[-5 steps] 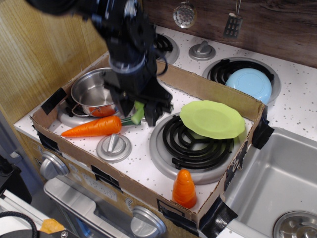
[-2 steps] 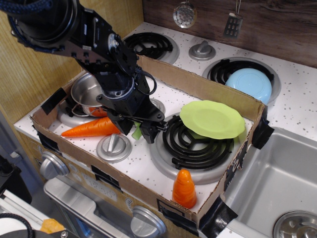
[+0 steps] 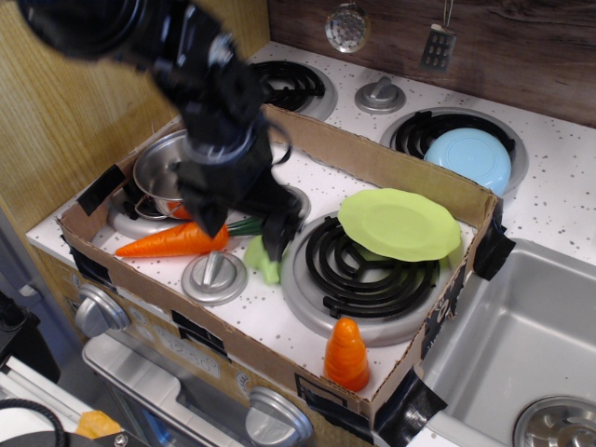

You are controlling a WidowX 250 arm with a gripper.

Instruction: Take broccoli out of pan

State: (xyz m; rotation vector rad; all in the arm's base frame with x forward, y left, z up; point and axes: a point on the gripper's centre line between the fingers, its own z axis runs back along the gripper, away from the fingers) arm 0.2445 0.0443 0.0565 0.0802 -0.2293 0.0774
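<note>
The light-green broccoli (image 3: 263,260) lies on the white stove top between a grey knob (image 3: 214,276) and the front coil burner (image 3: 358,270), outside the pan. The shiny steel pan (image 3: 164,173) stands on the left burner, partly hidden behind my arm. My black gripper (image 3: 244,231) hangs just above the broccoli with its fingers spread apart; the right fingertip (image 3: 277,244) is close to the broccoli's top. Nothing is held between the fingers.
A long orange carrot (image 3: 170,241) lies left of the broccoli, below the pan. A lime-green plate (image 3: 399,223) rests on the front burner, an orange cone-shaped toy (image 3: 345,354) stands near the front cardboard wall (image 3: 279,368). A blue plate (image 3: 468,156) sits at the back right, a sink (image 3: 521,345) at the right.
The gripper carried the broccoli down to the stove top, opened and rose slightly. The broccoli now lies free by the knob.
</note>
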